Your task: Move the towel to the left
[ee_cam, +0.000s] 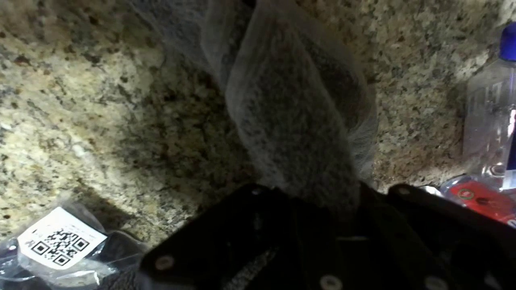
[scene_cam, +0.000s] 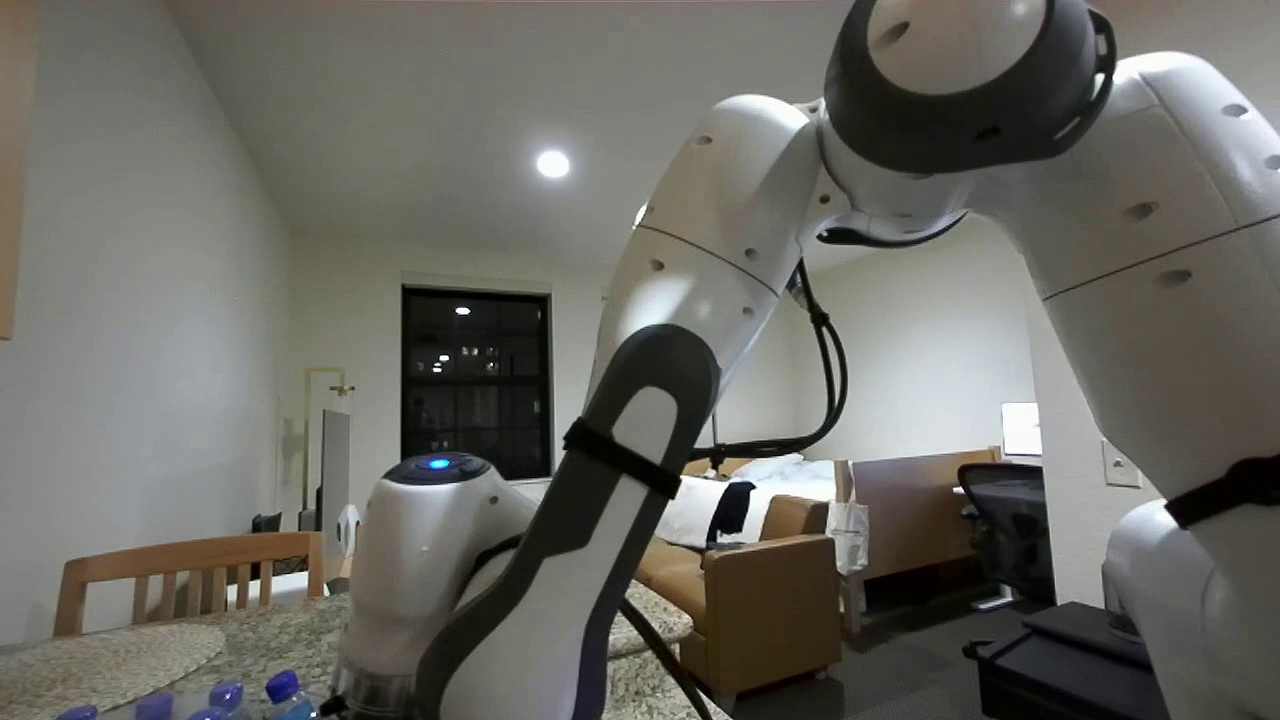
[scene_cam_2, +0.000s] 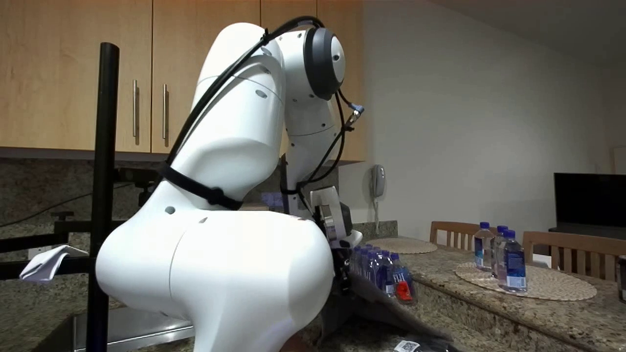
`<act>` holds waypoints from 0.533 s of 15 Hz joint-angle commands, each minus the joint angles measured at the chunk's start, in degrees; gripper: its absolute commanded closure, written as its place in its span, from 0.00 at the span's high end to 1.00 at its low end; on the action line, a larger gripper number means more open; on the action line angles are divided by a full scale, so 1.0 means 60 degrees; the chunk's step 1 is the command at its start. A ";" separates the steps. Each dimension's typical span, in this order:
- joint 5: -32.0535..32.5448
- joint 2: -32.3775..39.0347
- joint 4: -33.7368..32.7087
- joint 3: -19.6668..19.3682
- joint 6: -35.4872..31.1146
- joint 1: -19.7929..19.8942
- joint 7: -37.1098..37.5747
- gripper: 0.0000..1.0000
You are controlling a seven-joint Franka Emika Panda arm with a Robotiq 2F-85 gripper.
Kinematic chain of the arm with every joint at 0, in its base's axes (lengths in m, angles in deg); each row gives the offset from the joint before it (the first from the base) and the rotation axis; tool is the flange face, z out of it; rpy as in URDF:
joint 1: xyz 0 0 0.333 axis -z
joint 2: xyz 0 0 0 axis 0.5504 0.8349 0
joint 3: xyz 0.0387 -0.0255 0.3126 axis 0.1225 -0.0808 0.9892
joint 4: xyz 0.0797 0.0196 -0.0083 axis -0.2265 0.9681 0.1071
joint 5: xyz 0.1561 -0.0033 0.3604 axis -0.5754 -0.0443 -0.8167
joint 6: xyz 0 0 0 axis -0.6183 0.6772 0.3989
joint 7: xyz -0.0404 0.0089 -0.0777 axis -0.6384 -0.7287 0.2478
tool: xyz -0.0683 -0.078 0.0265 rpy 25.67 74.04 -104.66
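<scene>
A dark grey towel point(ee_cam: 294, 112) shows in the wrist view, bunched and hanging in folds from my gripper point(ee_cam: 318, 201). The jaws are shut on one end of it, and the fingertips are dark and partly covered by cloth. In an exterior view the towel point(scene_cam_2: 379, 305) slopes from the gripper point(scene_cam_2: 344, 274) down to the right, over the granite counter. Its lower part seems to rest on or just above the counter; I cannot tell which. Part of it is hidden behind the arm. Neither gripper nor towel shows in the exterior view with the window point(scene_cam: 476, 380).
Several water bottles point(scene_cam_2: 379, 269) with blue caps stand beside the gripper, by the raised ledge; one bottle point(ee_cam: 489, 117) shows in the wrist view. A clear plastic packet point(ee_cam: 60, 241) with a QR label lies near the towel. Three bottles stand on a woven mat point(scene_cam_2: 562, 286).
</scene>
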 commanded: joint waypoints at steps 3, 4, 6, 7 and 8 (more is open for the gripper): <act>0.0454 0.1211 -0.1690 -0.0336 0.1026 -0.0963 0.0700 0.09; 0.0307 0.1408 -0.1999 -0.0226 0.1262 -0.0893 0.0507 0.09; 0.0104 0.1731 -0.2452 -0.0140 0.1521 -0.0806 0.0315 0.09; 0.0054 0.1866 -0.2647 -0.0135 0.1621 -0.0774 0.0279 0.09; 0.0027 0.2023 -0.2859 -0.0166 0.1768 -0.0743 0.0276 0.09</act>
